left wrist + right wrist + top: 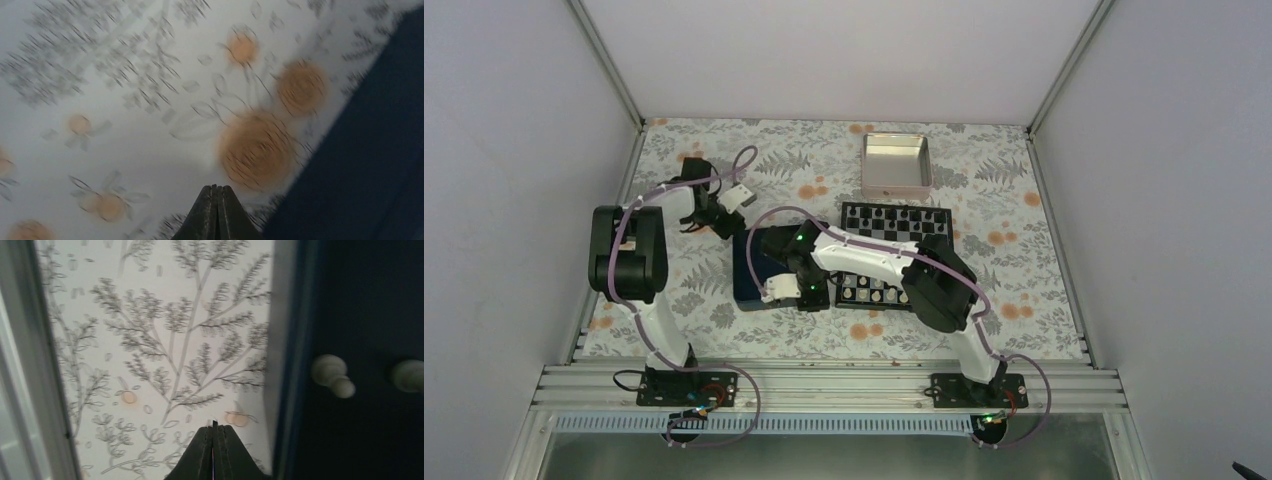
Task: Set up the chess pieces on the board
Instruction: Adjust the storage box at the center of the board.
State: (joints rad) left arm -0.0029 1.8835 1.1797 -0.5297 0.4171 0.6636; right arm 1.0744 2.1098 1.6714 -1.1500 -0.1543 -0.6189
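The chequered board (894, 232) lies right of centre, its middle hidden under my right arm. Tiny white chess pieces (870, 293) stand on its near rows and black ones on its far rows. My right gripper (766, 296) reaches left over the near right edge of a dark blue tray (756, 262). In the right wrist view it (214, 428) is shut above the floral cloth, beside the tray rim (289, 340). Two white pieces (332, 375) lie in the tray. My left gripper (724, 222) is shut and empty (216, 188) over the cloth, left of the tray (370, 150).
A silver metal tin (896, 165) sits behind the board. A floral cloth (804, 160) covers the table. An aluminium rail (824, 380) runs along the near edge and shows at the left of the right wrist view (30, 365). The left wrist view is blurred.
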